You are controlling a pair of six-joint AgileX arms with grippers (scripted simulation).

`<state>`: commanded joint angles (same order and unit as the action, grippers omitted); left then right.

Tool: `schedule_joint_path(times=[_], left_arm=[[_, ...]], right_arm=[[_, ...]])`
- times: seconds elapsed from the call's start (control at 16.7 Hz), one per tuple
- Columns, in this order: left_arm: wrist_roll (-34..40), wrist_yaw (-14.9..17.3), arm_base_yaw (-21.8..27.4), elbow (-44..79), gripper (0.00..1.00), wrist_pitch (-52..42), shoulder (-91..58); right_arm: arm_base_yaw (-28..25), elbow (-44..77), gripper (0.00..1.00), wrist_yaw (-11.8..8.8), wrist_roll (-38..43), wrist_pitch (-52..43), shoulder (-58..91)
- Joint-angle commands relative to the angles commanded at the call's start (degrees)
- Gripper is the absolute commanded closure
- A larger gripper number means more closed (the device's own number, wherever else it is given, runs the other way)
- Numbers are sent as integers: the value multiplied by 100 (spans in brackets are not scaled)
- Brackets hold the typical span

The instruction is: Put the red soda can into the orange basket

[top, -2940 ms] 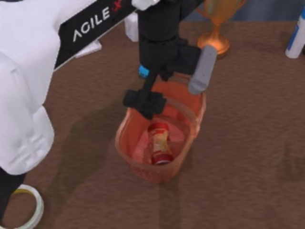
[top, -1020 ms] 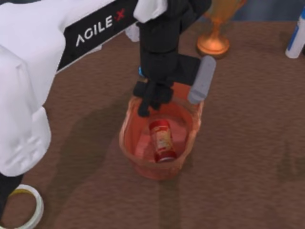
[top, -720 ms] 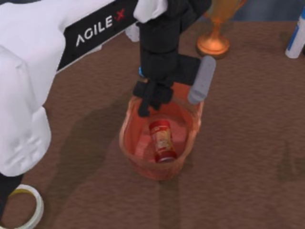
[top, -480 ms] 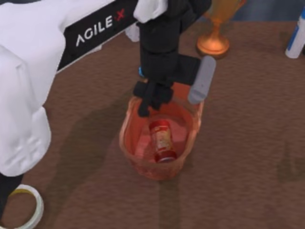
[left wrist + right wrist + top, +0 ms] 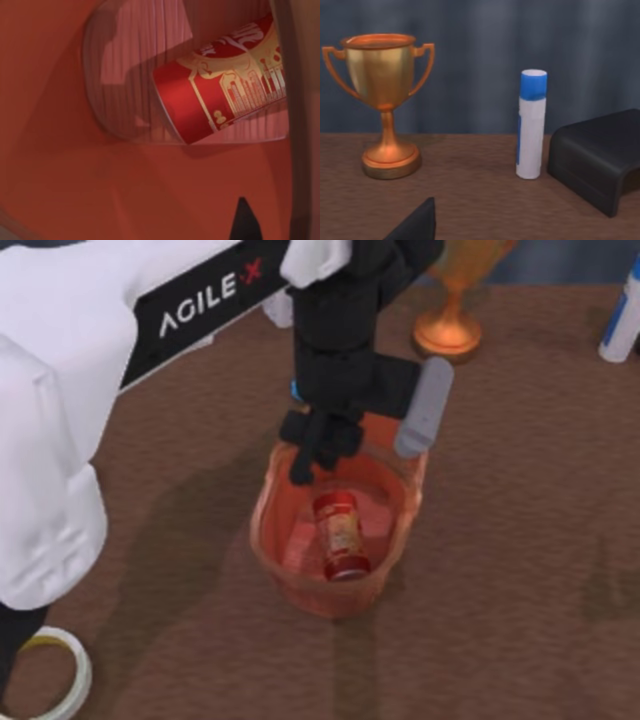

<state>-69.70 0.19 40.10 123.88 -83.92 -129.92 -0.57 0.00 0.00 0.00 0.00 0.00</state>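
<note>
- Lying on its side on the ribbed floor, the red soda can (image 5: pixel 338 535) is inside the orange basket (image 5: pixel 268 540) at frame centre; the placing looks done.
- Left gripper (image 5: pixel 312 452) hovers over the basket's upper rim, holding nothing; I cannot tell how wide its fingers are.
- Withdrawal remains: handle and rim sit close, with room only upward.
- Right arm is out of the top view.

Ribbed basket (image 5: pixel 125 75), glossy can (image 5: pixel 210 100)
</note>
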Motion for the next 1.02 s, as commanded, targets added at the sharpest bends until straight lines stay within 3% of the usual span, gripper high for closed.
schedule_joint_path(times=[0.48,1.02], left_arm=[[-12,-4,-12,20,100,-18,-10],[-208,-3,-320,1155,100,-1159,-3]], right_arm=[[0,0,0,0,0,0,0],[0,0,0,0,0,0,0]])
